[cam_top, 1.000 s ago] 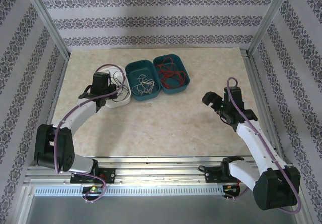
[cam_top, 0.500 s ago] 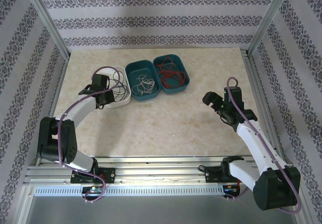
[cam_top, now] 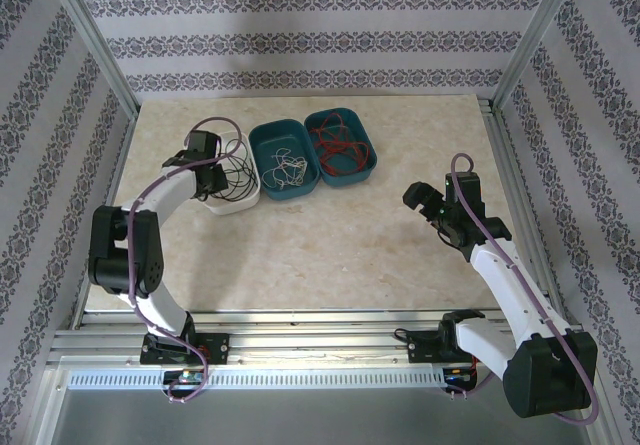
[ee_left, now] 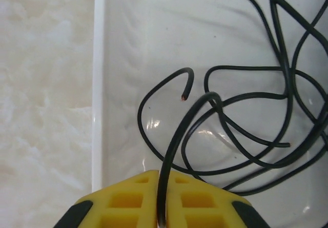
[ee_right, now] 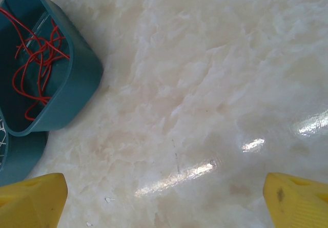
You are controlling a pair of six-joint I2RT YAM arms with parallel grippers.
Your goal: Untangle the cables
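The cables lie sorted by colour in three tubs. Black cables (cam_top: 238, 170) fill the white tub (cam_top: 243, 198), white cables (cam_top: 288, 170) the middle teal tub (cam_top: 272, 137), and red cables (cam_top: 338, 145) the right teal tub (cam_top: 368, 168). My left gripper (cam_top: 213, 177) hangs over the white tub's left part. Its yellow fingers (ee_left: 128, 202) are shut on one black cable (ee_left: 177, 146), which arches up from between them over the loose black loops (ee_left: 287, 100). My right gripper (cam_top: 432, 208) stands open over bare table at the right, nothing between its fingertips (ee_right: 36, 197).
The three tubs sit side by side at the table's back left. In the right wrist view the red cables' tub (ee_right: 82, 79) is at the upper left, apart from the gripper. Metal frame posts and patterned walls enclose the table.
My left arm has swung its elbow back and a little to the right and its gripper has shifted a little further back over the white tub, black cable still pinched. The right arm has not moved.
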